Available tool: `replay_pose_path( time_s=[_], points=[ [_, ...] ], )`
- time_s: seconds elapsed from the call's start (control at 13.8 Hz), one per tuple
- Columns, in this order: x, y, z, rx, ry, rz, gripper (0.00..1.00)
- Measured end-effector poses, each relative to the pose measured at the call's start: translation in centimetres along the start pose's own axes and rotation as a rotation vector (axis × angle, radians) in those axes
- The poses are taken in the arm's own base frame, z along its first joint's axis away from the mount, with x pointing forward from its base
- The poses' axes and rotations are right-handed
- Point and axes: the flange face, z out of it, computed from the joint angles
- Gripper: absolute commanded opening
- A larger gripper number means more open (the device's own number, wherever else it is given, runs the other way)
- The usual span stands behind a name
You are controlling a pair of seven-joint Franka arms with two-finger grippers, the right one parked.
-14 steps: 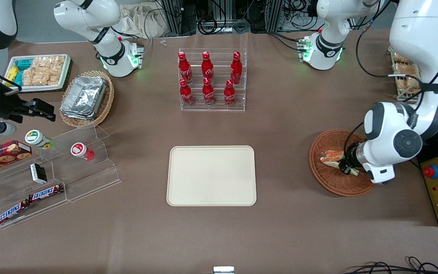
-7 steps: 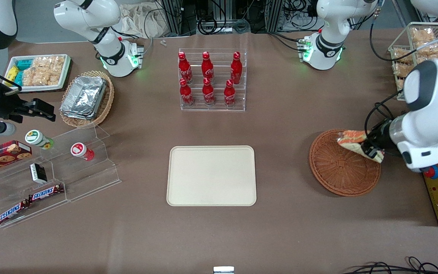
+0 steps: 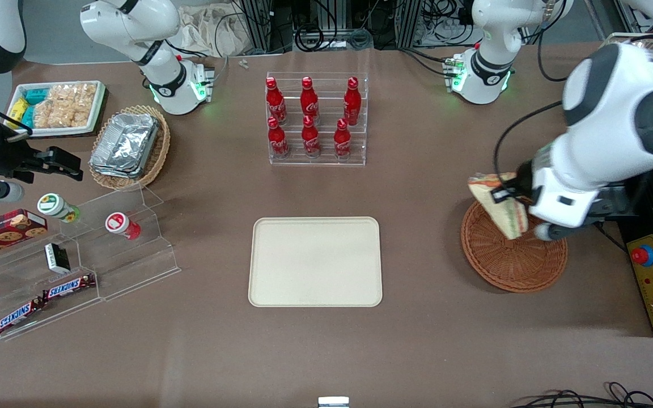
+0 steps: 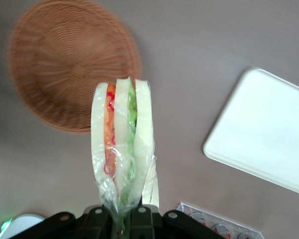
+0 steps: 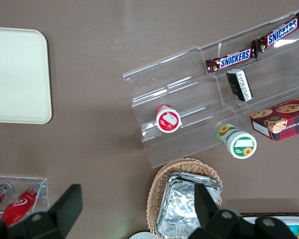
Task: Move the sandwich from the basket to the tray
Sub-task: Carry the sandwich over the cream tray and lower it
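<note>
Brown matting covers the whole table, and reading the front view from its left edge across, I pass the clear stepped snack rack (image 3: 77, 260) with its Snickers bars at about eight o'clock, the tan wicker basket of foil containers (image 3: 128, 146) at ten, the stand of red cola bottles (image 3: 316, 120) at twelve, and the cream tray (image 3: 315, 262) lying bare near the centre. Toward my end of the table, at about three o'clock, sits the reddish-brown basket (image 3: 511, 265), now with nothing in it. A second ago the sandwich (image 3: 499, 205) lay in that basket with my claw down on it; half a second ago I had it raised over the rim; now it hangs clear above the basket's edge on the side farther from the front camera, nudged toward the tray. My gripper (image 3: 512, 192) is pinching the wrapped wedge at one end, and my wrist camera shows the sandwich (image 4: 122, 149) pointing away from the fingers, bread and orange and green layers on edge, with the basket (image 4: 72, 64) and a corner of the tray (image 4: 261, 132) well below. So I judge the pick done and the carry begun: what remains is to travel toward nine o'clock, come down over the tray and let go.
</note>
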Motion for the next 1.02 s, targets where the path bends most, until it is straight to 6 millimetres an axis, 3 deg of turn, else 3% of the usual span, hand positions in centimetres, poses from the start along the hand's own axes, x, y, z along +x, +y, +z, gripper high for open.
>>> replay_pose_path(
  time_s=[0.15, 0.51, 0.73, 1.02],
  points=[
    [-1.8, 5.1, 2.5, 0.009, 0.040, 0.114, 0.00],
    [-5.8, 17.0, 13.5, 0.079, 0.061, 0.363, 0.00],
    [-5.2, 20.5, 18.6, 0.066, 0.082, 0.423, 0.00],
    [-4.6, 22.6, 26.3, 0.084, 0.092, 0.484, 0.00]
  ],
)
